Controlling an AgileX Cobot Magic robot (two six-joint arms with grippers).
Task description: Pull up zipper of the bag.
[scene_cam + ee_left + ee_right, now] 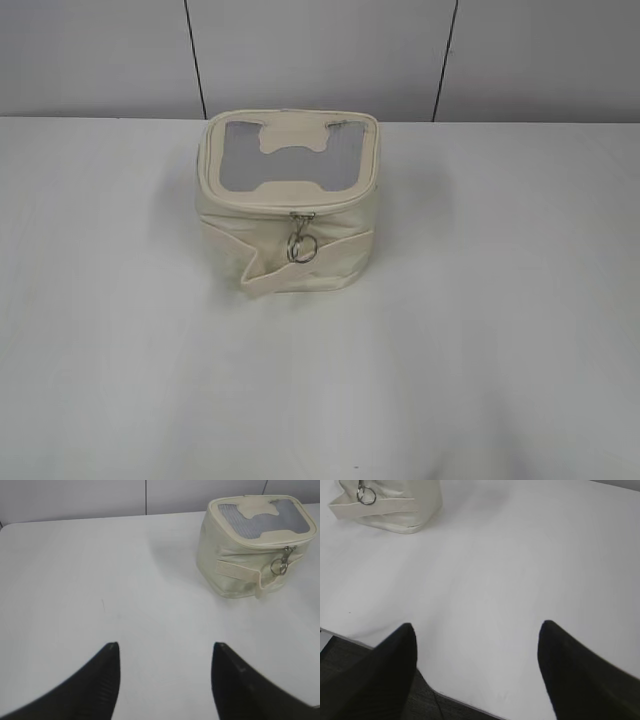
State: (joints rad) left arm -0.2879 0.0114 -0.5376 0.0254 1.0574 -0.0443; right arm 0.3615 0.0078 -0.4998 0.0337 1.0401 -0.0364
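Note:
A cream boxy bag (288, 205) with a clear window top stands on the white table (480, 320), toward the back middle. Its zipper pull with a metal ring (301, 246) hangs on the front face, above a cream strap. The bag also shows in the left wrist view (255, 547) at the upper right, ring (279, 568) facing front. In the right wrist view only its lower corner (395, 510) and ring (366, 496) show at the upper left. My left gripper (165, 647) is open and empty, far from the bag. My right gripper (476, 627) is open and empty, near the table's front edge.
A grey panelled wall (320, 55) stands behind the table. The table's front edge and dark floor (365, 680) show under my right gripper. Neither arm shows in the exterior view.

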